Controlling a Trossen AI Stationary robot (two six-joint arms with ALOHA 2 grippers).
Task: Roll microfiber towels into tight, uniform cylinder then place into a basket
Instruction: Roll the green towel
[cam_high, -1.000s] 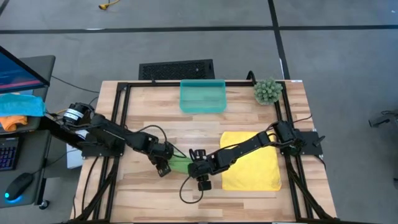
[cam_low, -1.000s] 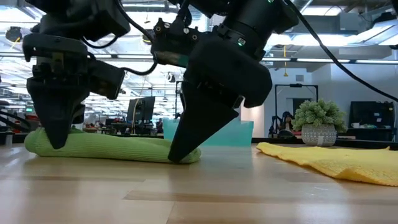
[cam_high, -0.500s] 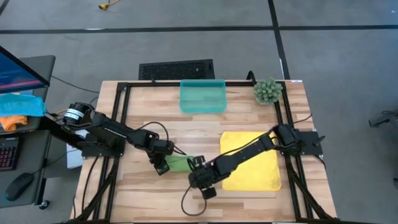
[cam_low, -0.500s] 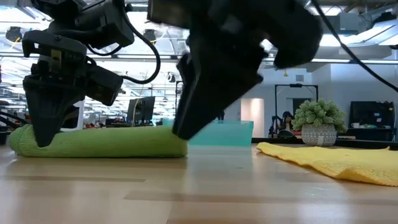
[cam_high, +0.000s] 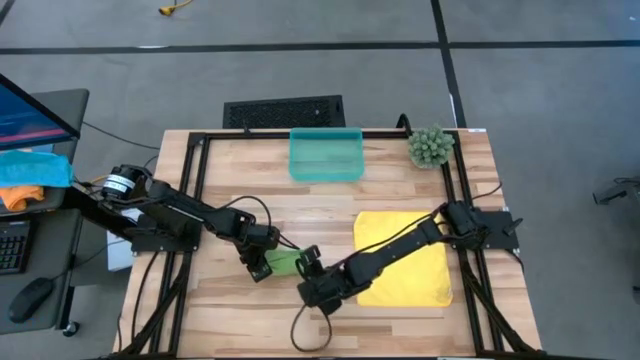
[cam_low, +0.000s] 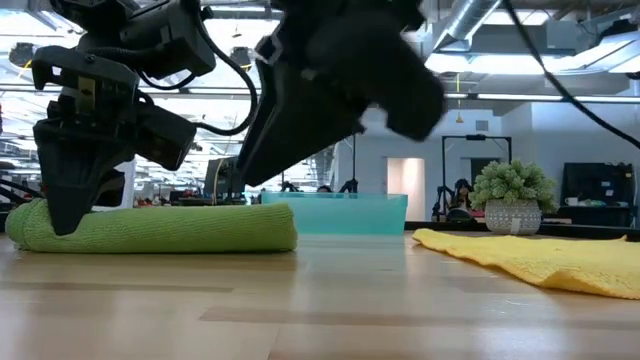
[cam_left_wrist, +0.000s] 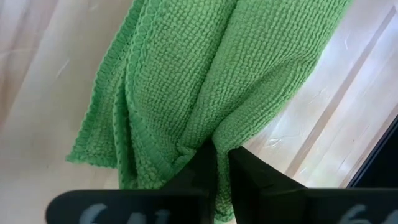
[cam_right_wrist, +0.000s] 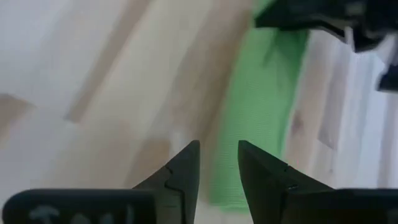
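rolled microfiber towel (cam_low: 160, 226): light green, waffle knit | flat towel (cam_high: 405, 258): bright yellow | plastic basket (cam_high: 325, 155): translucent teal | wooden table (cam_high: 250, 180): pale, planked

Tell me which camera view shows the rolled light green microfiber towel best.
The low view: the rolled light green microfiber towel lies there full length. The left wrist view shows its weave and the left claw pinching it. The high view mostly hides it; the right wrist view blurs it.

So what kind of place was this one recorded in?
Probably a robotics lab or open workshop: exposed ceiling ducts and lights over a big room, a wooden table in a black frame, and a monitor on a side desk.
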